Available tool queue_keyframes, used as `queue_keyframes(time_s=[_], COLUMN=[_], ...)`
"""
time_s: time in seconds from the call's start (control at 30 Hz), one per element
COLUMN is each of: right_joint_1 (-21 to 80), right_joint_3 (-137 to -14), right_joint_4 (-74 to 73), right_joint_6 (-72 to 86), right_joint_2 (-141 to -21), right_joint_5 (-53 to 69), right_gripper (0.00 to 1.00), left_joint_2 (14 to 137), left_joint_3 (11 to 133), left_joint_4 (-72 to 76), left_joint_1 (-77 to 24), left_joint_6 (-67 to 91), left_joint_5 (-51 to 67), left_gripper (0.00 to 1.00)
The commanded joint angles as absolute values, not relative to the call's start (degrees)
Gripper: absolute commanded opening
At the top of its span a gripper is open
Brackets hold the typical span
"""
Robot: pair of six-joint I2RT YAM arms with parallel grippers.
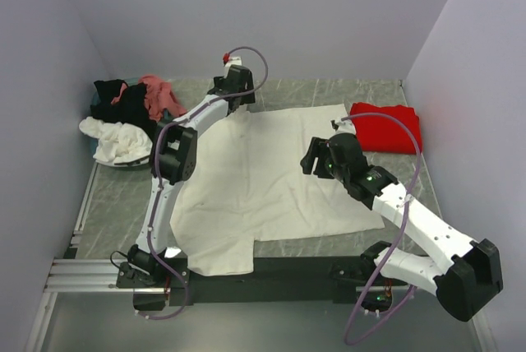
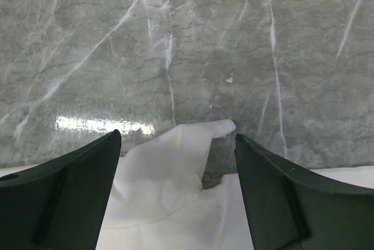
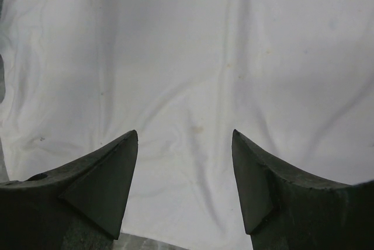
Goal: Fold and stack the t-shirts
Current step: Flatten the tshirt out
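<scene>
Jaws on left gripper (image 2: 176,135) and right gripper (image 3: 184,131) gape empty (nothing held); pinch cream t-shirt (image 1: 255,179) evenly along far edge.

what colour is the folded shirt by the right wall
The folded shirt is bright red; top external view.

Grey-green marbled tabletop (image 1: 312,93) with white veining, enclosed by pale walls (image 1: 246,15) on three sides; an aluminium rail (image 1: 82,274) lies along its near-left edge.
</scene>
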State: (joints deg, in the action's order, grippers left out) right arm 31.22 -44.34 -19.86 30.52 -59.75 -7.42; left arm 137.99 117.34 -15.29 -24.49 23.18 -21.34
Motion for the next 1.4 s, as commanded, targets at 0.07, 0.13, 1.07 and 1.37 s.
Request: queue_keyframes(time_s=[0.07, 0.13, 1.07, 1.37], right_joint_1=[30.85, 30.85, 30.85, 30.85], right_joint_3=[-44.38, -44.38, -42.89, -41.75], right_joint_4=[-18.02, -18.11, -15.21, -14.07], right_joint_6=[29.36, 29.53, 30.67, 30.94], right_joint_2=[-57.92, -57.92, -61.96, -62.14], right_joint_5=[-7.47, -7.56, -5.98, -5.71], right_gripper=[0.72, 0.72, 0.72, 0.72], left_joint_2=[139.4, 138.69, 132.92, 122.26], left_joint_3=[119.01, 117.26, 111.55, 95.46], left_joint_4=[-14.5, -13.28, -5.64, -4.29], left_joint_1=[-24.61, -24.61, -25.66, -34.89], left_joint_6=[21.71, 21.71, 15.47, 21.68], left_joint_5=[-19.69, -19.51, -26.34, -39.29], left_gripper=[0.84, 0.84, 0.0, 0.0])
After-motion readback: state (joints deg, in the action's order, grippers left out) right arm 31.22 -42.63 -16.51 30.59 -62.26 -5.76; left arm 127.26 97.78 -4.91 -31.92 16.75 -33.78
